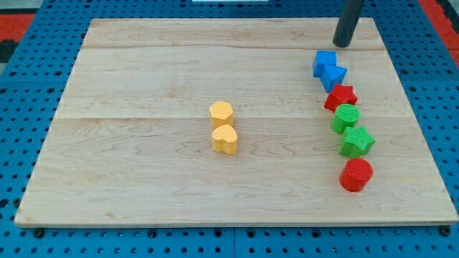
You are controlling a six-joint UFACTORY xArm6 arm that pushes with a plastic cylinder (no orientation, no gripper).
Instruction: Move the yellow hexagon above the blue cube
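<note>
The yellow hexagon (pixel 221 112) sits near the board's middle, touching a yellow heart (pixel 224 139) just below it. The blue cube (pixel 323 62) lies at the view's upper right, touching a second blue block (pixel 335 74) at its lower right. My tip (pixel 343 43) rests on the board just above and to the right of the blue cube, apart from it and far to the right of the yellow hexagon.
Below the blue blocks a column runs down the right side: a red star (pixel 341 97), a green cylinder (pixel 346 118), a green star (pixel 356 141) and a red cylinder (pixel 356 175). The wooden board (pixel 143 179) lies on a blue pegboard.
</note>
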